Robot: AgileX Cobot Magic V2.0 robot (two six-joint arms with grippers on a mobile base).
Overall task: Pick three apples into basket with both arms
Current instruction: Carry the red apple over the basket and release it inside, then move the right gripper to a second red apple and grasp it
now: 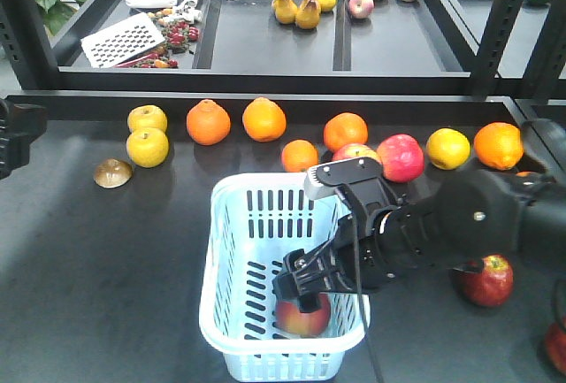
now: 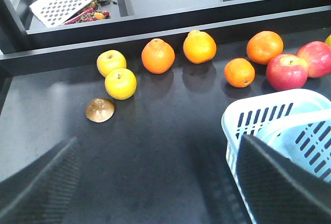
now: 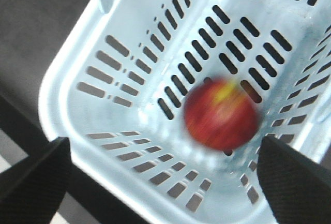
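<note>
A dark red apple (image 1: 303,317) lies on the floor of the pale blue basket (image 1: 265,180) at the front centre. My right gripper (image 1: 306,289) hangs open low down by it, inside the basket, with nothing held between its fingers. In the right wrist view the apple (image 3: 221,113) is blurred on the slotted bottom of the basket (image 3: 129,38), free of the open right gripper (image 3: 163,182). Another dark apple (image 1: 485,279) rests on the table to the right of the arm, and one more (image 1: 557,346) shows at the right edge. My left gripper (image 2: 160,182) is open over bare table left of the basket (image 2: 258,107).
Oranges (image 1: 208,122), yellow fruit (image 1: 148,147) and two brighter pink-red apples (image 1: 400,157) line the back of the table. A brown dome-shaped thing (image 1: 113,173) lies at the left. Behind is a raised tray shelf (image 1: 265,78) with pears (image 1: 296,9) and more apples.
</note>
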